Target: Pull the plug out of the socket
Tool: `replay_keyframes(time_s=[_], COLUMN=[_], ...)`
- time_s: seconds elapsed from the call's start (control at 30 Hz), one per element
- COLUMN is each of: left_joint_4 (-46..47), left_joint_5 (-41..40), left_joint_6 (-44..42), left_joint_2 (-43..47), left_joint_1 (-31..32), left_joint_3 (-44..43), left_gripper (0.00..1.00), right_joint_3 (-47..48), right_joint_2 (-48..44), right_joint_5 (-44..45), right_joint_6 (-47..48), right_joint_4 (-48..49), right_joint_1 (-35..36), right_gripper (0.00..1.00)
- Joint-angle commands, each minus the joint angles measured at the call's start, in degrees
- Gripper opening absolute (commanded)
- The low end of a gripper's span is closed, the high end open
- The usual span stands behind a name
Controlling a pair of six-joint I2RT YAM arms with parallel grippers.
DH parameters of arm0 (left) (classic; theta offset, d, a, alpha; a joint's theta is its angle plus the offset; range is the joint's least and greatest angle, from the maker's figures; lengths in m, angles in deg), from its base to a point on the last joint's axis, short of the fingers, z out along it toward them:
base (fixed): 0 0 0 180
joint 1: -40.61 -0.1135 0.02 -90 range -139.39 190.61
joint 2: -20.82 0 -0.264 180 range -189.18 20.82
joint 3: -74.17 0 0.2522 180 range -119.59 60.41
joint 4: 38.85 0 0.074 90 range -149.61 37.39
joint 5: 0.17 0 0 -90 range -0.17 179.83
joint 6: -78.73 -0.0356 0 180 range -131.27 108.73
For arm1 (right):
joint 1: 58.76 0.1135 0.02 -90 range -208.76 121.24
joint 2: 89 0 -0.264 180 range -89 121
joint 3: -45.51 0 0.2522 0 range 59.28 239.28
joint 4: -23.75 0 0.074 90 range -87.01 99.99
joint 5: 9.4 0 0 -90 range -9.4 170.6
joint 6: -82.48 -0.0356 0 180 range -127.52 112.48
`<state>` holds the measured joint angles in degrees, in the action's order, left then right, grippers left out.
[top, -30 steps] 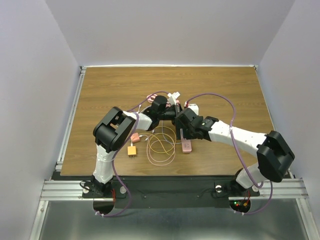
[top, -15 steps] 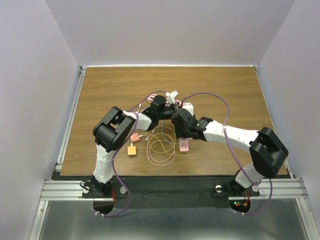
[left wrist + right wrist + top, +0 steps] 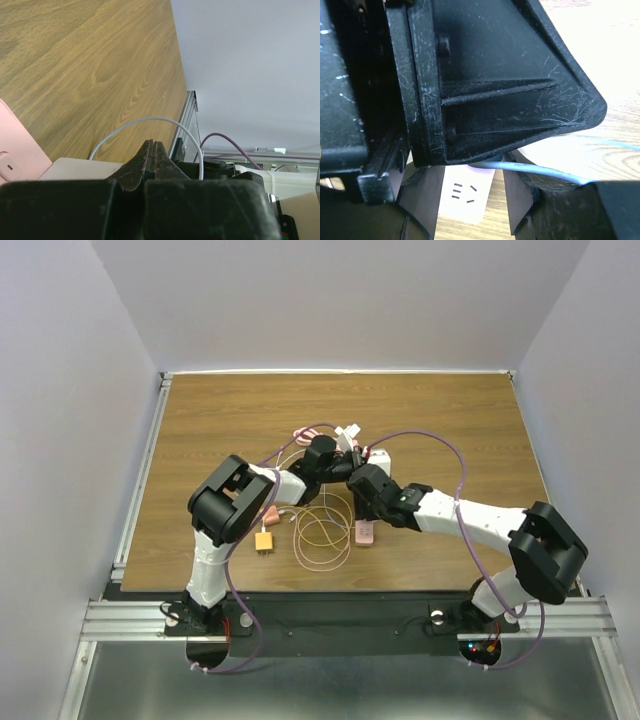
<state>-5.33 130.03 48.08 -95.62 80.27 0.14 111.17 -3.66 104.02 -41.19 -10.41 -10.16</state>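
The pink power strip (image 3: 365, 532) lies on the table, its far part hidden under both grippers. In the right wrist view its outlet face (image 3: 467, 192) sits between my right gripper's (image 3: 470, 200) open fingers (image 3: 420, 200). My left gripper (image 3: 338, 462) is directly above it; its black finger (image 3: 495, 90) fills that view. A pale cable (image 3: 545, 172) comes out from under it; the plug itself is hidden. In the left wrist view my left gripper (image 3: 152, 146) is shut, nothing showing between the tips, with the cable (image 3: 150, 120) looping beyond and the strip (image 3: 15, 145) at lower left.
Coiled cords (image 3: 322, 530) lie in front of the grippers. An orange adapter (image 3: 264, 540) and a small pink cube adapter (image 3: 269, 515) sit to the left. White pieces (image 3: 349, 431) lie just behind the grippers. A metal rail (image 3: 184, 130) edges the table.
My right gripper has shifted left and nearer along the strip. The strip's near end has swung slightly left. The left gripper has stayed almost in place.
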Motion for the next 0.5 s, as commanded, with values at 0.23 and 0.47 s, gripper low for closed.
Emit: replay_keyframes(time_s=[0.23,0.47], left_joint_4=[-3.79,0.7], left_joint_5=[1.45,1.02], left_joint_6=[-5.3,-3.54], left_joint_2=[-0.1,-1.06], left_joint_1=[1.39,2.17], left_joint_3=[14.2,17.2], left_gripper=[0.0,0.0], right_joint_3=[4.08,3.65], right_joint_2=[-8.6,-15.89], right_joint_5=[7.34,8.57], right_joint_6=[-1.93,0.18], right_joint_4=[-6.39,-9.3], right_joint_1=[-1.75,-1.84], right_gripper=[0.01,0.0])
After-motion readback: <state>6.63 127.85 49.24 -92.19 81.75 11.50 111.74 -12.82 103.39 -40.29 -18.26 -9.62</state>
